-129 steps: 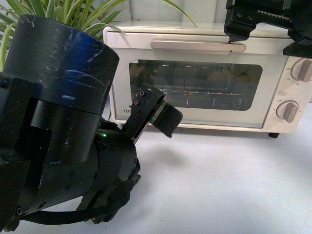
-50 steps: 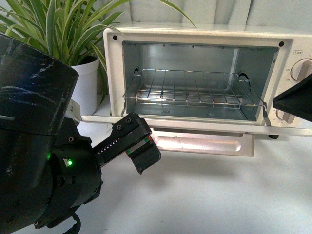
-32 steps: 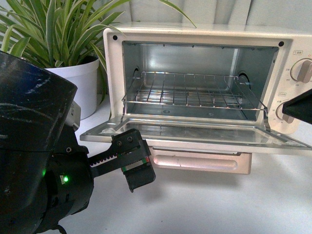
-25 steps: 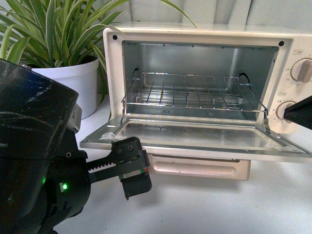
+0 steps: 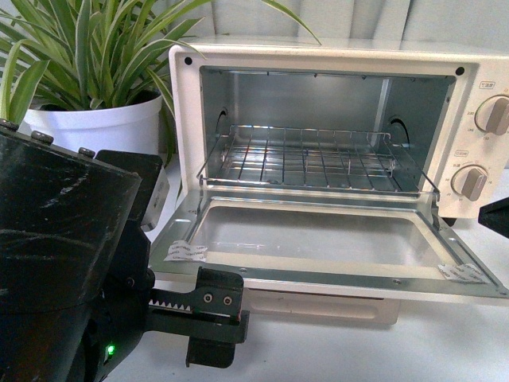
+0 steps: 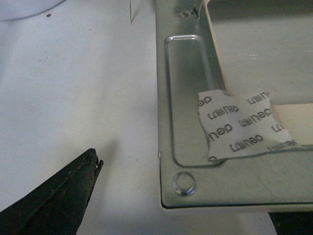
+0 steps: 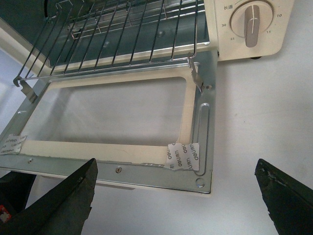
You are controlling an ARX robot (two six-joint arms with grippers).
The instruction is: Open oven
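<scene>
The cream-white oven (image 5: 334, 57) stands at the back with its door (image 5: 318, 276) swung down nearly flat, glass pane facing up. The wire rack (image 5: 310, 159) and shiny interior are exposed. Two beige knobs (image 5: 495, 114) sit at its right. The bar handle shows just below the door's front edge. My left gripper (image 5: 213, 342) is open and empty, low at the door's front left corner (image 6: 183, 183). In the left wrist view the left gripper (image 6: 186, 196) straddles that corner without touching. My right gripper (image 7: 176, 164) is open and empty above the door's front right corner (image 7: 198, 182); only its tip (image 5: 497, 217) shows in the front view.
A leafy plant (image 5: 87, 48) in a white pot (image 5: 103, 127) stands left of the oven. White paper stickers (image 6: 242, 125) lie on the door's front corners. My bulky left arm (image 5: 56, 263) fills the front view's lower left. The table (image 5: 358, 350) is white.
The oven door went from shut to fully lowered. My left arm and gripper sank lower and nearer the camera. My right gripper drew back from the handle to the right edge.
</scene>
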